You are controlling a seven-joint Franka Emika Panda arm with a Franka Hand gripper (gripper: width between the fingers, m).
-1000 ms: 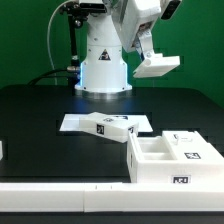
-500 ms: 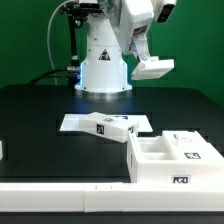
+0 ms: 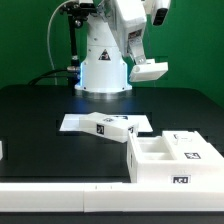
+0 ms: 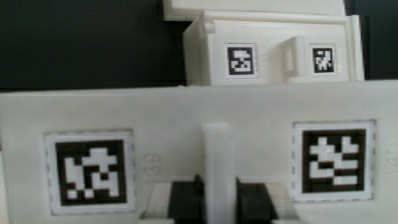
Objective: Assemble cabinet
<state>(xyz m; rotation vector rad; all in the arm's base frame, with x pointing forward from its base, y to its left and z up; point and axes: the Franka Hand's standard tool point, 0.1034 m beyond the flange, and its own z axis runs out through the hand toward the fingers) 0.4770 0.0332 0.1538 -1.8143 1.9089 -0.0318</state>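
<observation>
My gripper [image 3: 138,54] is high above the table's far side, near the robot base, and is shut on a flat white cabinet panel [image 3: 149,71]. In the wrist view the panel [image 4: 196,120] fills the frame with two square tags, and its middle ridge sits between my dark fingers [image 4: 185,205] at the gripper [image 4: 217,198]. The large white cabinet box frame [image 3: 150,165] stands at the exterior view's lower right, with tags on its outside. A small tagged white block [image 3: 110,126] lies near the table's middle. A white part with two tags [image 4: 267,55] shows beyond the panel.
The marker board [image 3: 75,122] lies flat under the small block. The white domed robot base [image 3: 103,62] stands at the back. A long white ledge [image 3: 60,188] runs along the front edge. A small white piece [image 3: 2,150] shows at the exterior view's left edge.
My gripper with the panel has moved a little toward the exterior view's left and slightly down. The parts on the table have not moved.
</observation>
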